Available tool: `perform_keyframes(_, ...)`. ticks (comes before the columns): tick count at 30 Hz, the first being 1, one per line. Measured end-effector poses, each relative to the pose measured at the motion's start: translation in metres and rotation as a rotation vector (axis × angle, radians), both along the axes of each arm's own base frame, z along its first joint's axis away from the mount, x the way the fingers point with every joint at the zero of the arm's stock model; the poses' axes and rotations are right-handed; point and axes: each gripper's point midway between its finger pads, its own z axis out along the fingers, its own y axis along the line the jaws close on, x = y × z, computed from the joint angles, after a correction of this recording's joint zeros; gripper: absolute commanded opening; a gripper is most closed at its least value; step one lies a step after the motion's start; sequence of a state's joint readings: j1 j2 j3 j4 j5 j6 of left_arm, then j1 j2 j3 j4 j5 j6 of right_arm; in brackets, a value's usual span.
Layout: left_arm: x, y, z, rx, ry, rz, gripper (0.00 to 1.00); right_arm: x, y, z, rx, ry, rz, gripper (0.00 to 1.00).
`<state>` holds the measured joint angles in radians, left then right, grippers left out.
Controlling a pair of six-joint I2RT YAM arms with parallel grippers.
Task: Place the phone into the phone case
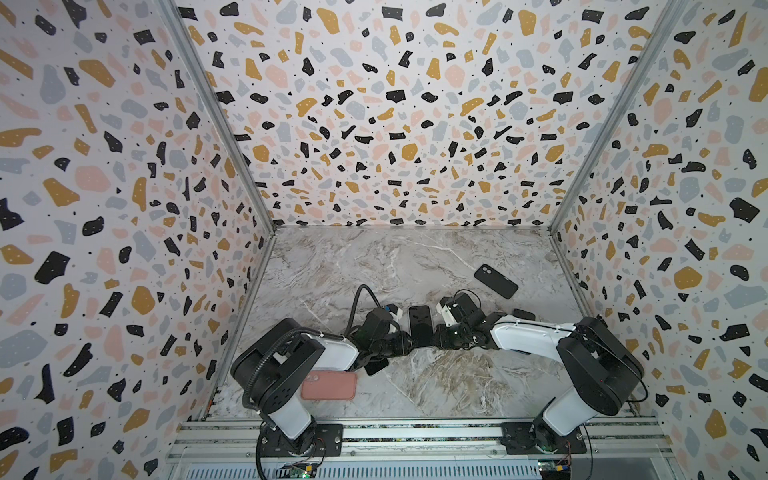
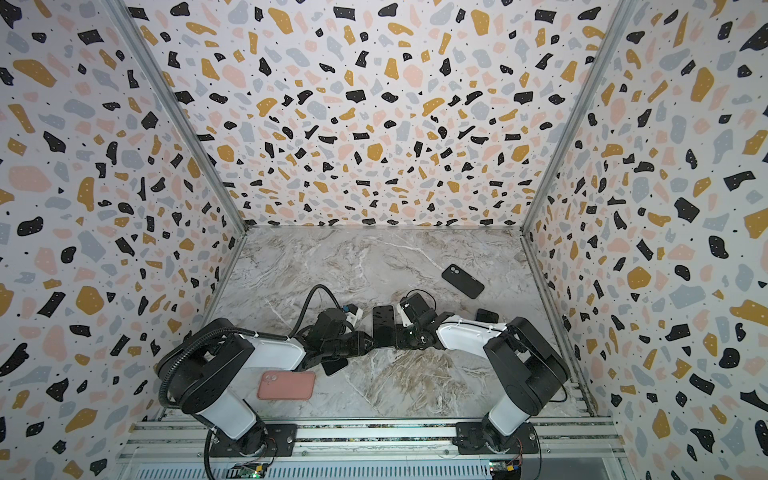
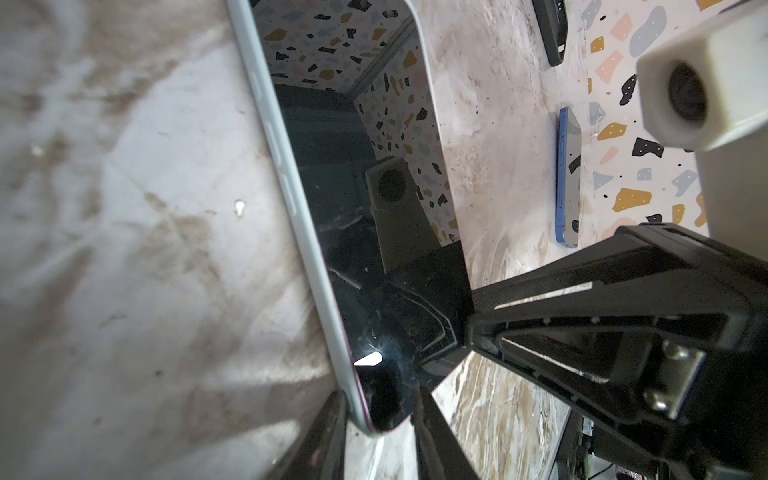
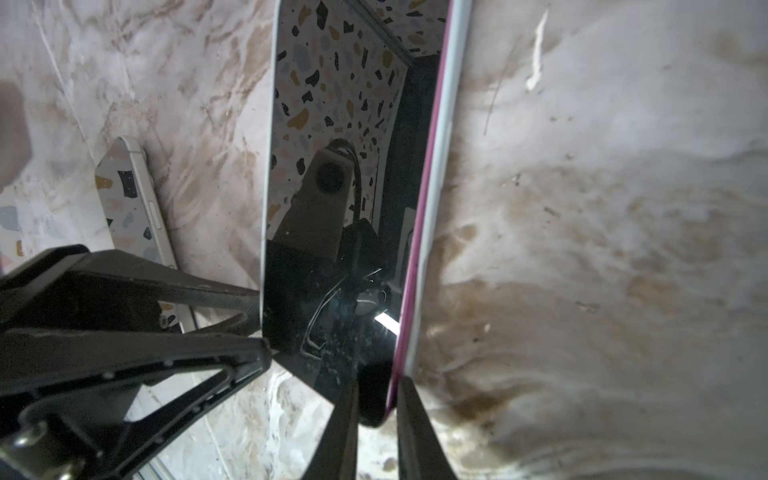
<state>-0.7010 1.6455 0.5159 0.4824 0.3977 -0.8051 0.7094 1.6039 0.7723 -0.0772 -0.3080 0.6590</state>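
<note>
While the phone [image 1: 419, 326] lies screen-up at mid-table between the arms, its pink edge showing inside a pale case [image 3: 286, 195], the left gripper [image 3: 378, 392] and right gripper [image 4: 378, 382] each pinch a near corner — seating looks underway, so next comes even pressing along the rim.
</note>
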Motion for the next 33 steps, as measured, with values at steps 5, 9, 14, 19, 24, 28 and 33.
perform_keyframes(5,0.0,0.0,0.0,-0.006,-0.001,0.003,0.31,0.001,0.0,0.0,-0.004,-0.002,-0.014,0.13)
perform_keyframes(9,0.0,0.0,0.0,-0.011,0.001,0.007,0.31,0.003,0.0,-0.001,-0.011,-0.02,-0.022,0.11)
perform_keyframes(14,0.0,0.0,0.0,-0.018,0.002,0.013,0.31,0.009,0.001,-0.001,-0.012,-0.043,-0.042,0.1)
perform_keyframes(19,0.0,0.0,0.0,-0.019,0.002,0.014,0.31,0.013,0.0,-0.004,-0.007,-0.058,-0.058,0.08)
perform_keyframes(24,0.0,0.002,0.0,-0.019,0.004,0.021,0.31,0.013,0.001,-0.008,0.006,-0.059,-0.069,0.08)
perform_keyframes(28,0.001,0.003,0.0,-0.023,0.003,0.026,0.31,0.014,0.002,-0.007,0.015,-0.061,-0.071,0.08)
perform_keyframes(33,0.001,0.003,0.001,-0.025,0.005,0.033,0.32,0.016,0.002,-0.002,0.01,-0.072,-0.066,0.09)
